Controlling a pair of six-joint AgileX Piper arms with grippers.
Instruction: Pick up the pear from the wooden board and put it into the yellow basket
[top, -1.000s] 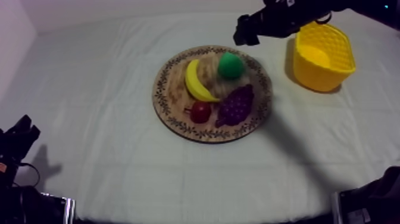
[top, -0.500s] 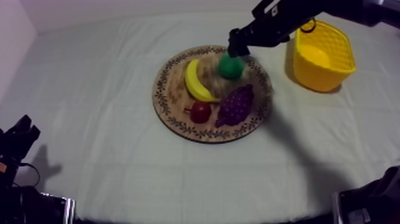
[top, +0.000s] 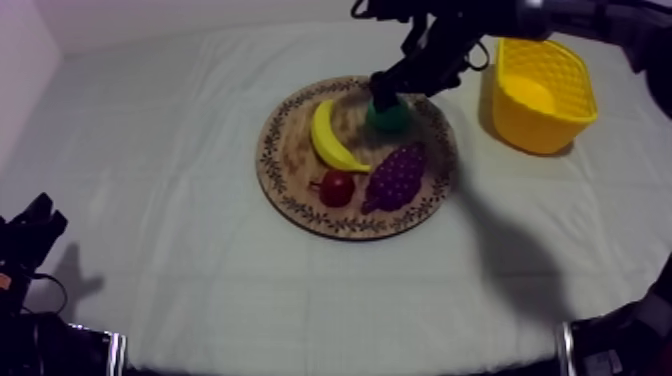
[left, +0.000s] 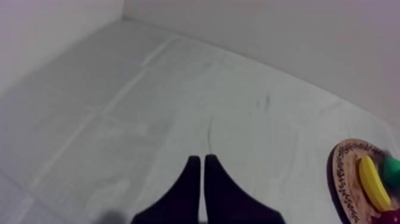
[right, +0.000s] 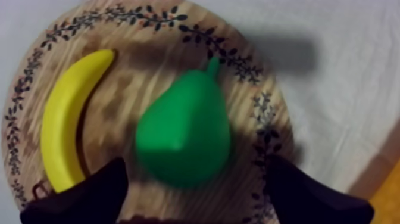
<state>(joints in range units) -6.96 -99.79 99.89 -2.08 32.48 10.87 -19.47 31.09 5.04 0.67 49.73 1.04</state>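
The right end effector (top: 386, 92) hung over the pear (right: 184, 137) with its fingers (right: 89, 193) spread wide, one on each side of the fruit and closed on nothing. The pear lay on its side on the wooden board (top: 290, 150), near the rim that faced the yellow basket (top: 540, 115), with the banana (top: 330, 135) just beside it and the bunch of grapes (top: 398, 175) near. The left end effector (left: 202, 187) rested over the bare surface, well apart from the board, its fingers pressed together into a narrow wedge and empty.

Probable faults from this position:
- Slip. The pear's body was rounded and looked smooth. Closing high on the curve could squeeze it out of the grip.
- Collision. The finger on the banana side had little clearance. A skewed descent could push the banana.
- Hard contact. Descending too far would drive the fingertips into the board.
- Snag. A low carry could strike the basket wall.
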